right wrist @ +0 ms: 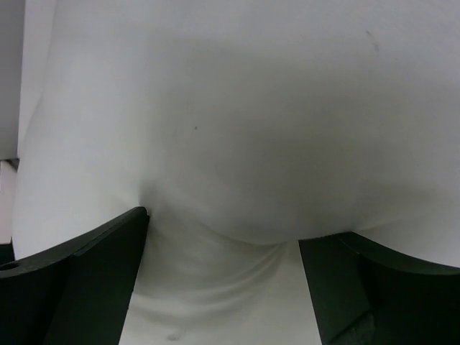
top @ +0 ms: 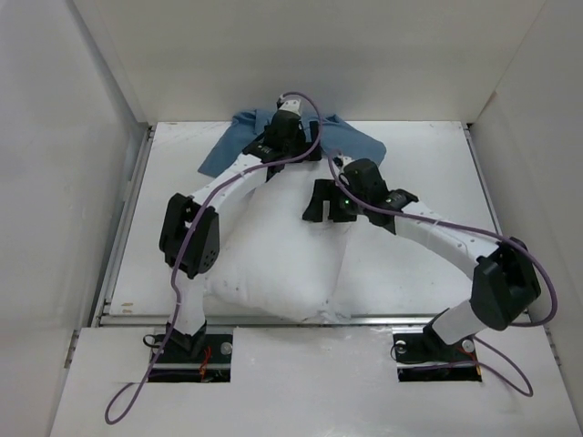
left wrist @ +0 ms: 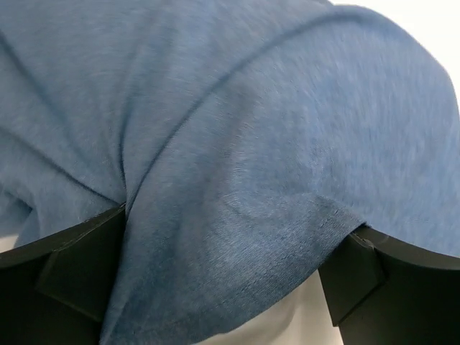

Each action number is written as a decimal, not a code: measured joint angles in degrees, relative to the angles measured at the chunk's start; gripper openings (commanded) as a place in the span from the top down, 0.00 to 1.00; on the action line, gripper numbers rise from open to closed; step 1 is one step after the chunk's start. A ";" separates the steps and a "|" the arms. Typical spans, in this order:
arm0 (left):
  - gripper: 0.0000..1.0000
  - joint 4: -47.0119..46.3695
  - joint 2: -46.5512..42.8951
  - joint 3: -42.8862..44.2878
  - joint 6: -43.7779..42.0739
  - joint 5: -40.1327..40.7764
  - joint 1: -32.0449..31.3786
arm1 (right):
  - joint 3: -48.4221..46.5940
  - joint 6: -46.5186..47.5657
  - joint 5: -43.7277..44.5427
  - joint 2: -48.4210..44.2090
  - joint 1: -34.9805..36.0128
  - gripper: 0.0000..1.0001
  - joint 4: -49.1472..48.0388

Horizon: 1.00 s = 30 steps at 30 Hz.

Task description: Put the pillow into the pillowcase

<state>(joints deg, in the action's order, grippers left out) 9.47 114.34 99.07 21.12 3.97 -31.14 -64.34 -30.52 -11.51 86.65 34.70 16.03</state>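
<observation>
The pillow (top: 273, 259) is white and puffy, mid-frame on the bench (top: 437, 164). The wrinkly blue pillowcase (top: 360, 144) lies at its upper edge. The wrist views show the jaws: left pincer (left wrist: 223, 269) wide apart over blue cloth, right pincer (right wrist: 226, 277) apart, pillow bulging between.

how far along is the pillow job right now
Little looks done: the pillow shows bare white, with the pillowcase bunched at its far end. In hand: the left gripper stands wide open over the blue cloth, and the right gripper straddles a bulge of pillow; whether it squeezes is unclear. To do: open the case and work the whole pillow inside.
</observation>
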 measured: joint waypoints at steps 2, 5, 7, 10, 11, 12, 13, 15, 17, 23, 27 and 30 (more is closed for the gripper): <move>0.01 -1.40 -1.07 -1.11 -0.17 0.00 -0.42 | -0.15 0.09 -0.52 -0.83 0.46 0.12 1.64; 0.01 -2.78 -5.18 -5.86 -0.33 1.11 -1.27 | -0.15 0.31 0.68 -3.50 -0.48 0.12 5.49; 0.00 -2.54 -9.07 -9.38 -0.50 3.56 -1.92 | -0.13 0.59 3.61 -6.51 -1.01 0.12 8.20; 0.00 1.01 -15.65 -12.52 -1.16 10.12 -4.24 | 0.17 0.68 10.88 -12.31 -1.75 0.09 10.67; 0.00 2.27 -17.75 -12.92 -1.44 12.79 -5.70 | 0.61 0.50 13.77 -14.51 -2.29 0.07 11.21; 0.00 3.56 -19.76 -12.96 -1.90 15.30 -7.58 | 0.83 0.24 16.37 -15.76 -2.71 0.07 11.80; 0.00 4.57 -21.64 -12.96 -2.34 17.46 -9.64 | 1.55 -0.09 18.58 -18.67 -4.46 0.07 12.37; 0.00 6.19 -24.59 -12.70 -3.08 20.63 -13.88 | 2.49 -0.96 21.16 -21.97 -9.29 0.06 13.35; 0.00 8.46 -25.90 -11.45 -3.26 23.41 -18.25 | 3.54 -1.60 22.29 -23.78 -14.86 0.05 13.57; 0.00 15.85 -18.86 -2.71 -2.36 30.34 -27.47 | 5.70 -2.49 23.47 -23.12 -21.88 0.02 15.06; 0.00 24.24 -5.22 7.48 1.25 34.84 -29.64 | 6.16 -2.54 22.75 -22.45 -21.88 0.02 15.06; 0.00 28.15 4.50 11.82 3.17 36.48 -29.73 | 6.38 -2.54 21.99 -22.45 -21.88 0.02 14.86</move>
<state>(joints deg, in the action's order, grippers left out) 37.63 118.85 110.89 24.29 40.45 -60.86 -57.95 -33.06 10.48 64.20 12.82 30.89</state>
